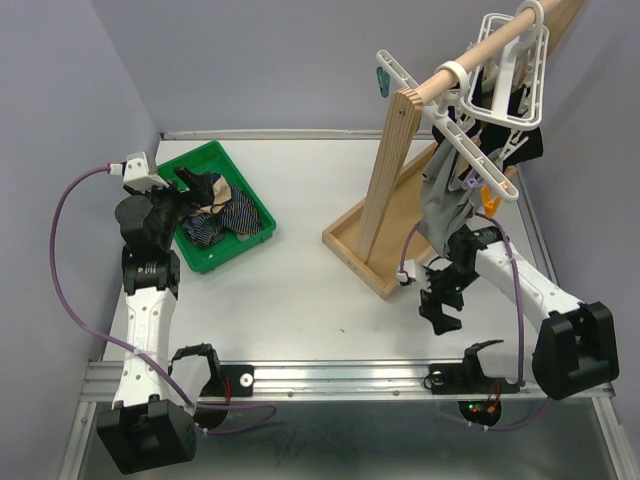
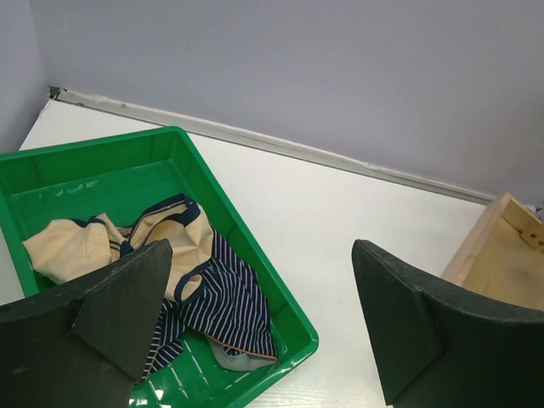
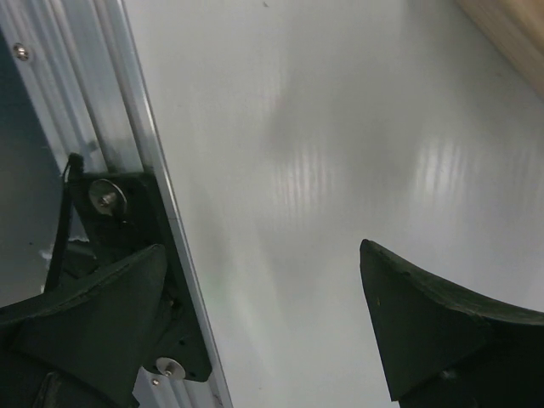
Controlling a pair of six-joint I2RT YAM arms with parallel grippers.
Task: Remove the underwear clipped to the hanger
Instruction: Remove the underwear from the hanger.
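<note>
A grey pair of underwear (image 1: 443,205) hung clipped to a white hanger (image 1: 478,150), with a black pair (image 1: 530,142) clipped further back on the right. The hanger hung from a wooden rod (image 1: 475,58) held up by a leaning wooden stand (image 1: 388,180) on the right side of the white surface (image 1: 300,280). More underwear lay in a green tray (image 2: 255,246) at the far left: a navy pair with thin pale stripes (image 2: 225,297) touching a tan pair (image 2: 64,251). The left hand (image 2: 261,280) hovered above the tray, fingers spread wide and holding nothing. The right hand (image 3: 263,263) hung low below the grey pair, near the metal rail (image 3: 161,212) at the front edge of the surface, also spread wide and empty.
</note>
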